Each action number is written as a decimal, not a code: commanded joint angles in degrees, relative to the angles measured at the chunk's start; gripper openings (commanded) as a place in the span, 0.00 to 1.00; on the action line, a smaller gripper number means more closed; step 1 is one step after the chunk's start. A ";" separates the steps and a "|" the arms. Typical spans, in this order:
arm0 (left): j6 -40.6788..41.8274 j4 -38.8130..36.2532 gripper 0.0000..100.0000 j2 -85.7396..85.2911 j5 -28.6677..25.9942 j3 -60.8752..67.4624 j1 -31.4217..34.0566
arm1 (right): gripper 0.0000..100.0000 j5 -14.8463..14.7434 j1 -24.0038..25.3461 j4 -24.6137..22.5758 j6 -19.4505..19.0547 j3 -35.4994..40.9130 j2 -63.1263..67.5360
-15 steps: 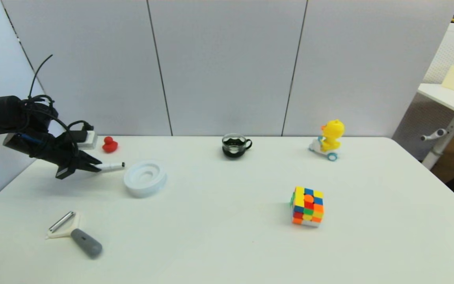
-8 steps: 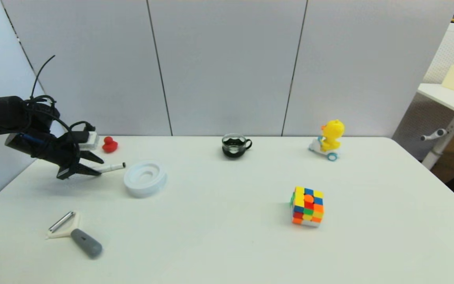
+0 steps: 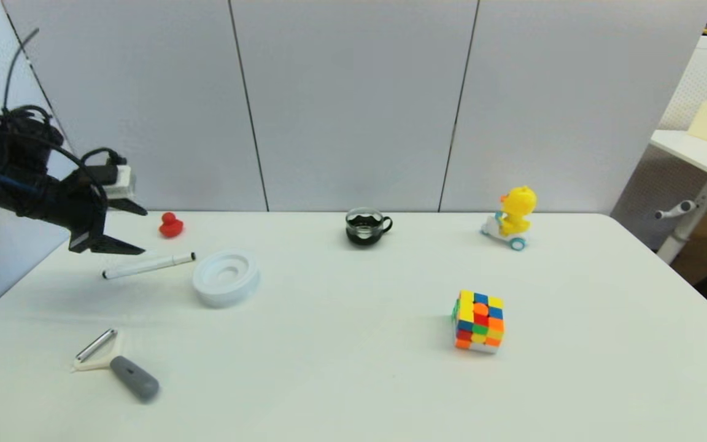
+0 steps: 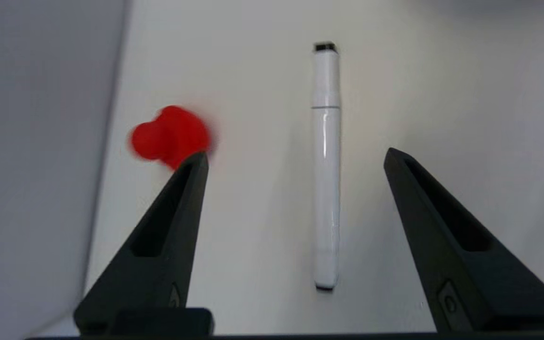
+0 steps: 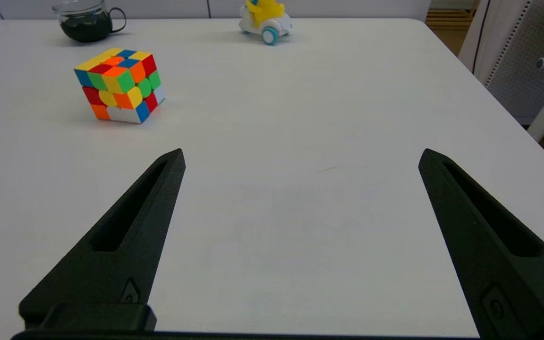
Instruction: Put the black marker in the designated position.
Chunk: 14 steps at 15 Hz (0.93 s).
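Observation:
The black marker (image 3: 148, 265), a slim white barrel with black tips, lies flat on the white tabletop at the far left, just left of the white ring dish. My left gripper (image 3: 140, 231) hovers open above and behind its left end, touching nothing. In the left wrist view the black marker (image 4: 326, 165) lies free on the table between the two spread fingers, below my left gripper (image 4: 294, 158). My right gripper (image 5: 301, 156) is open and empty over the right side of the table; it does not appear in the head view.
A white ring dish (image 3: 226, 277) sits right of the marker, a red duck (image 3: 170, 225) behind it, a grey-handled peeler (image 3: 117, 363) in front. Farther right are a glass cup (image 3: 366, 226), a colour cube (image 3: 479, 320) and a yellow duck toy (image 3: 513, 217).
My left gripper opened, let go of the marker, and rose straight up. The marker now lies alone on the table.

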 commanded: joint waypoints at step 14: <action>-73.98 -53.61 1.00 -88.06 35.55 94.04 -19.71 | 1.00 0.02 0.00 -0.02 -0.05 0.00 0.07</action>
